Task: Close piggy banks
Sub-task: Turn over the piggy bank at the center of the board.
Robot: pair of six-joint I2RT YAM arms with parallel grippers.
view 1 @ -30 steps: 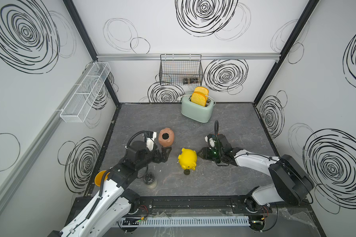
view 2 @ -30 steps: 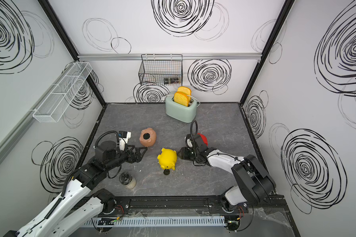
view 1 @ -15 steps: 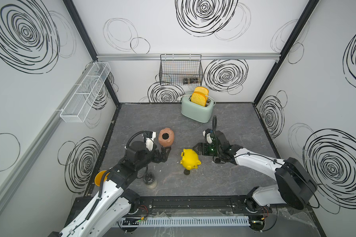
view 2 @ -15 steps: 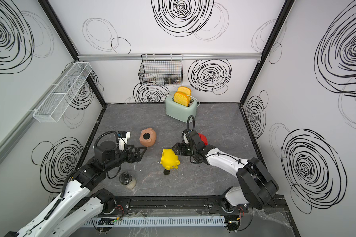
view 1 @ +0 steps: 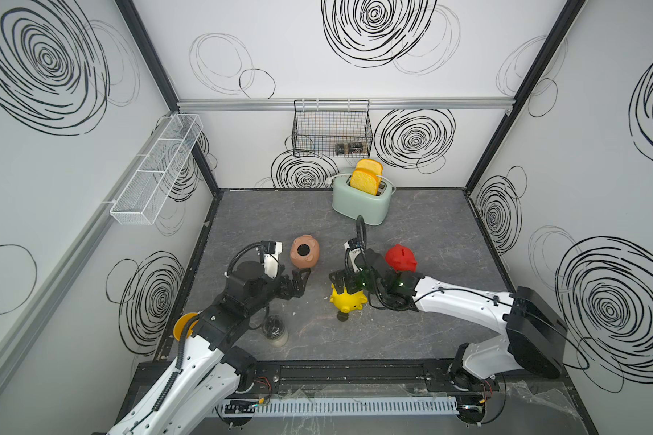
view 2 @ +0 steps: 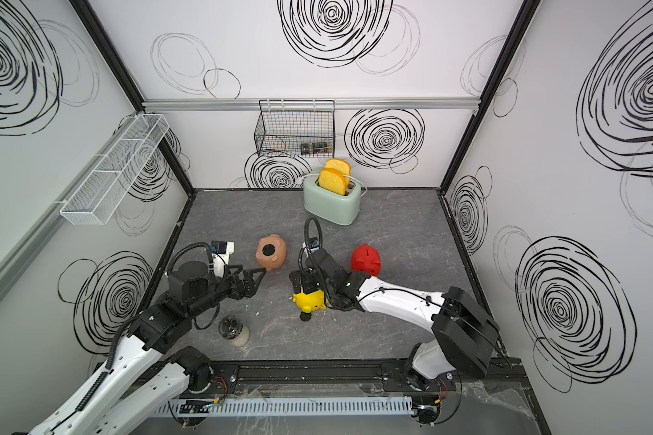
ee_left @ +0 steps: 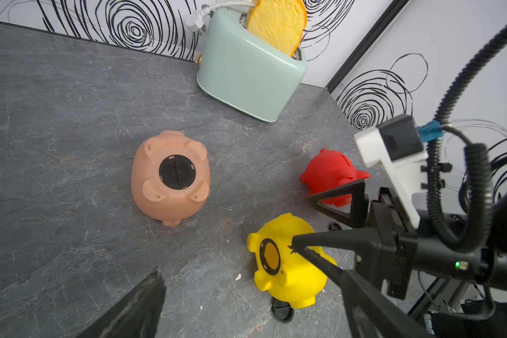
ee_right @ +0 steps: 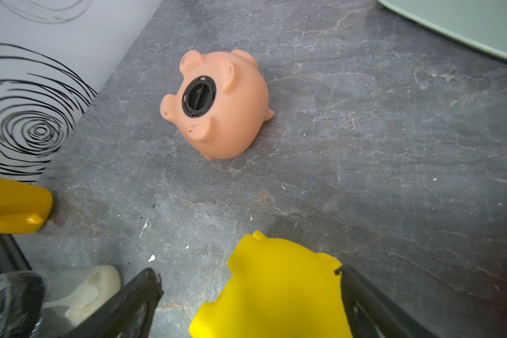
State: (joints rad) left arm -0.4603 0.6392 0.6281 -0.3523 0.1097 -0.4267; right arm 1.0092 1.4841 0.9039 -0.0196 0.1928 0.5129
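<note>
Three piggy banks lie on the grey tabletop. The pink one [view 1: 305,251] [ee_left: 170,178] rests belly-up with a black plug in its hole. Tipped on its side, the yellow one [view 1: 348,300] [ee_left: 287,272] shows an open belly hole, and a loose black plug [ee_left: 282,310] lies on the table against it. Behind the right arm stands the red one [view 1: 401,258]. My right gripper [view 1: 345,283] [ee_right: 246,295] is open, its fingers hovering above the yellow pig. My left gripper [view 1: 298,280] [ee_left: 246,304] hovers open and empty just in front of the pink pig.
A mint-green toaster [view 1: 360,203] with toast stands at the back. A clear jar [view 1: 276,331] and a yellow mug [view 1: 183,325] sit near the left arm at the front left. A wire basket [view 1: 332,128] and a white rack [view 1: 155,169] hang on the walls.
My right gripper has opened wide and moved left over the yellow pig, uncovering the red pig behind it. The left arm has barely moved.
</note>
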